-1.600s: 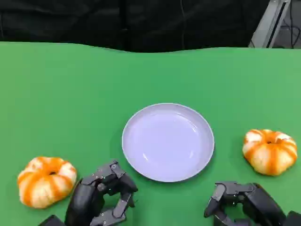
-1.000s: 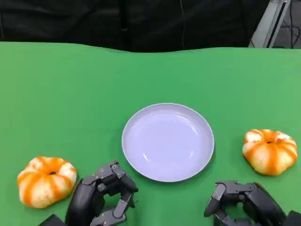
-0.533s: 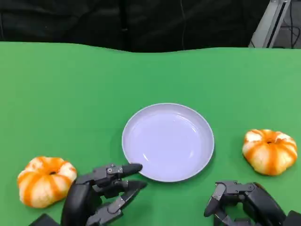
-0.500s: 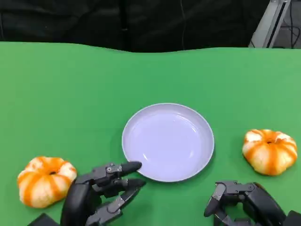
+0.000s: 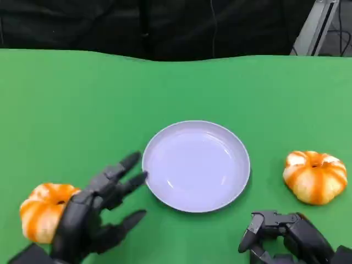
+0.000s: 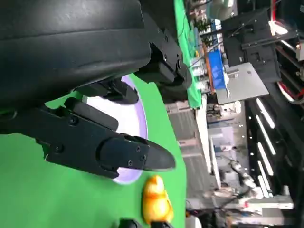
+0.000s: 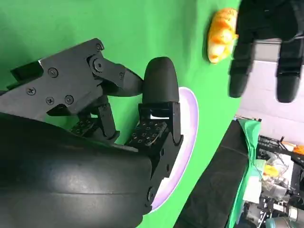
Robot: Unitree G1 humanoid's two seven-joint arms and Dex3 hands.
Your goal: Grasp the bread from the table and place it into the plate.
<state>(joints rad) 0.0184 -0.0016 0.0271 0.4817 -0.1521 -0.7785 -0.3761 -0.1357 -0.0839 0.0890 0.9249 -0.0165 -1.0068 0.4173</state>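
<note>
Two orange-and-white pumpkin-shaped breads lie on the green table: one at the left (image 5: 37, 212) and one at the right (image 5: 315, 176). The lilac plate (image 5: 196, 122) sits between them with nothing in it. My left hand (image 5: 96, 212) has its fingers spread, right beside the left bread and covering its near edge, and holds nothing. My right hand (image 5: 283, 237) rests at the lower right with fingers curled in on nothing, below the right bread. The right wrist view shows the plate (image 7: 189, 118), the left bread (image 7: 221, 33) and my left hand (image 7: 266, 42) over it.
The green table (image 5: 82, 110) stretches far back to a dark backdrop. A metal stand (image 5: 316, 25) is at the far right corner. In the left wrist view, the right bread (image 6: 156, 204) lies beyond the plate (image 6: 141, 124).
My left hand has uncurled its fingers, spread them wide, and shifted left toward the left bread. The right hand, plate and both breads have not moved.
</note>
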